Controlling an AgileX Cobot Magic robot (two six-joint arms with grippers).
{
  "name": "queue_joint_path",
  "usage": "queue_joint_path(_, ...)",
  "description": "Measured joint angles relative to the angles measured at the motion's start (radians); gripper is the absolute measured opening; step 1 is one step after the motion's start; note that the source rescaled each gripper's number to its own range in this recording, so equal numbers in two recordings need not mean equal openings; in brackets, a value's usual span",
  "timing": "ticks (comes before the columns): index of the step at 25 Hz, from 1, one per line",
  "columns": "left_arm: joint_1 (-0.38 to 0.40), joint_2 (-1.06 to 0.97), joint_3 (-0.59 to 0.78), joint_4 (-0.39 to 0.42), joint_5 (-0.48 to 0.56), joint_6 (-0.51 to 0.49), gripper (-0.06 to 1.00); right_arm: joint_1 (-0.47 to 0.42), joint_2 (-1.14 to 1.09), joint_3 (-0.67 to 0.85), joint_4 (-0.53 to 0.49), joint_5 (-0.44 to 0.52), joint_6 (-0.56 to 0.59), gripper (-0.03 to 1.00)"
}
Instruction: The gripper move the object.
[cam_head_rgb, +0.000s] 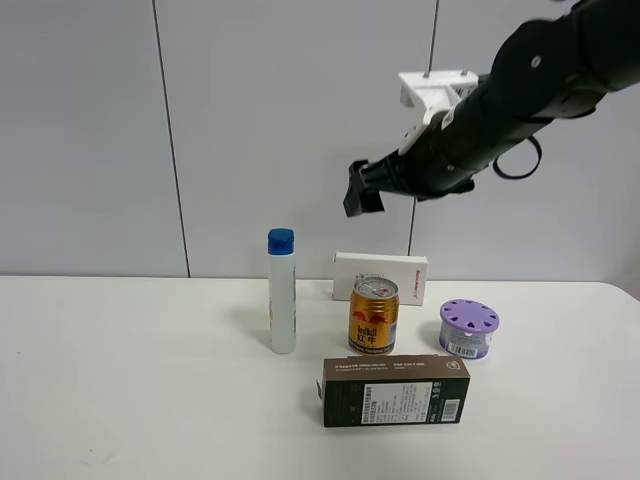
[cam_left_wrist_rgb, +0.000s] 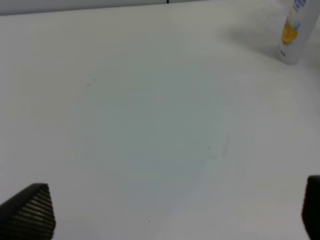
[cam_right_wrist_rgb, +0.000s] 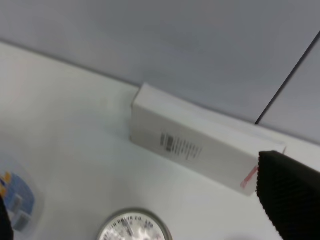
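The can (cam_head_rgb: 374, 316) is gold with two red bulls and the red characters "红牛" on its side, under a silver top with a pull tab. It stands upright on the white worktop (cam_head_rgb: 130, 380), just in front of a white box (cam_head_rgb: 381, 271) whose short red line of print is too small to read. Just in front of the can lies a dark box (cam_head_rgb: 396, 391) with a white barcode label and fine print that cannot be read. To its left stands a white bottle (cam_head_rgb: 282, 293) with a blue cap and a yellow and blue mark on its side. To its right sits a round tub (cam_head_rgb: 468, 329) with a purple lid and a printed band around its wall. The right fingers (cam_head_rgb: 358, 190) hang high over the worktop, well apart from the can and touching nothing. They are spread wide with nothing between them, and the right wrist view shows the can's silver top far below. The left fingers (cam_left_wrist_rgb: 30, 212) are also spread wide over bare worktop, holding nothing, with the bottle well off to one side.
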Motion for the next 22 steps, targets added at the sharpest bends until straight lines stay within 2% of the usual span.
queue_joint_path(6, 0.000, 0.000, 0.000, 0.000, 0.000, 0.000, 1.00, 0.011, -0.204, 0.000, -0.077, 0.086, 0.002, 0.99)
queue_joint_path(15, 0.000, 0.000, 0.000, 0.000, 0.000, 0.000, 1.00, 0.011, -0.448, 0.000, -0.232, 0.280, 0.006, 0.99)
queue_joint_path(22, 0.000, 0.000, 0.000, 0.000, 0.000, 0.000, 1.00, 0.012, -0.561, 0.000, -0.269, 0.371, 0.010, 0.99)
